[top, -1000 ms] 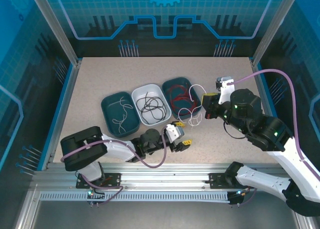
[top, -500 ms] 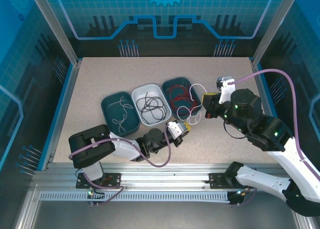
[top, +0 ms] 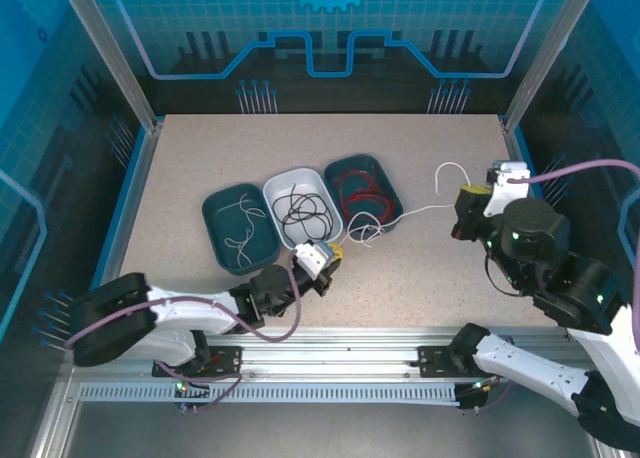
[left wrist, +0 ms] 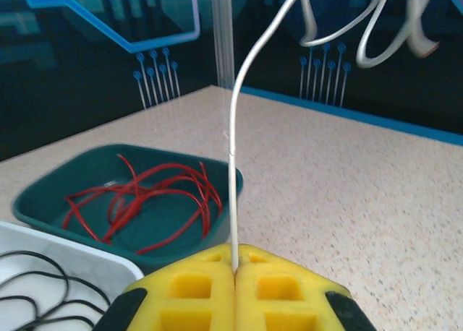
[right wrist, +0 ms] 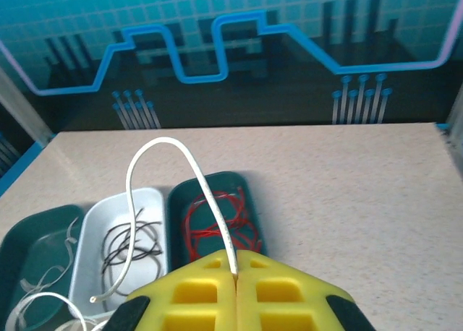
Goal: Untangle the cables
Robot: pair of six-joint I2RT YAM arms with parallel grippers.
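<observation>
A white cable (top: pixel 410 216) is stretched over the table between my two grippers. My left gripper (top: pixel 337 249) is shut on one end, in front of the white tray (top: pixel 272 193). In the left wrist view its yellow pads (left wrist: pixel 188 287) pinch the white cable (left wrist: pixel 233 165), which rises straight up. My right gripper (top: pixel 460 206) is shut on the other end, to the right of the trays, and a loop (top: pixel 450 168) stands above it. The right wrist view shows the white cable (right wrist: pixel 206 194) arching out of the shut gripper (right wrist: pixel 235 273). Red cables (top: pixel 362 190), black cables (top: pixel 302 214) and whitish cables (top: pixel 240 230) lie in the trays.
Three trays sit side by side at mid-table: a dark teal one (top: pixel 208 213) at left, the white one, and a teal one (top: pixel 395 188) at right. Bare tabletop (top: pixel 300 143) lies behind them. Blue walls close off the left and right sides.
My left gripper moved up-left toward the trays and shut on the white cable. My right gripper pulled right with its end, drawing the cable out of its tangle.
</observation>
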